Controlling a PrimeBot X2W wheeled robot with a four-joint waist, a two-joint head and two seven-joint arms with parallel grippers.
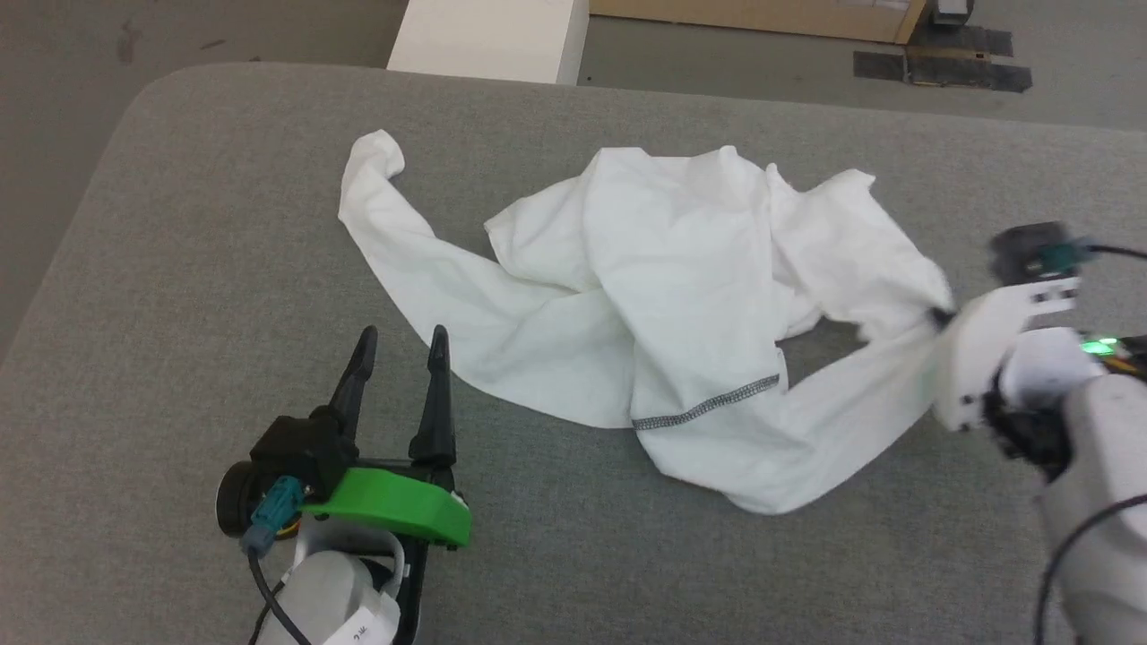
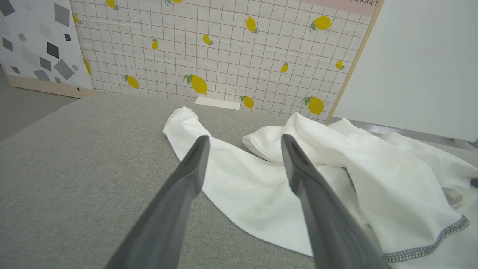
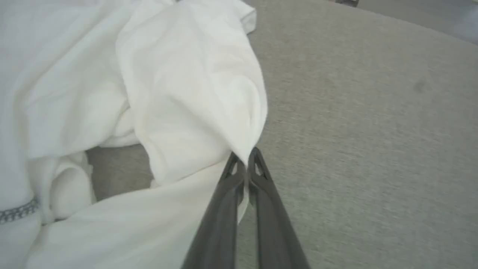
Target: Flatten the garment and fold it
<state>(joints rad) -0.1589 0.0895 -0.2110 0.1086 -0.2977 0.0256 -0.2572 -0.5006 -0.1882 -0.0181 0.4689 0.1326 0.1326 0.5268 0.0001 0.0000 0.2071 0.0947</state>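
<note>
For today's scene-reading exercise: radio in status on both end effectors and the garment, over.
Left end effector open, holding nothing. Right end effector shut on garment edge. Garment crumpled, not yet flat. No obstruction on grey surface.

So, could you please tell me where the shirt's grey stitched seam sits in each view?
Head view: seam low centre, on the shirt.
Left wrist view: seam at the bottom right corner.
Right wrist view: seam at the lower left edge.
Shared landmark: the grey table under the shirt.
</note>
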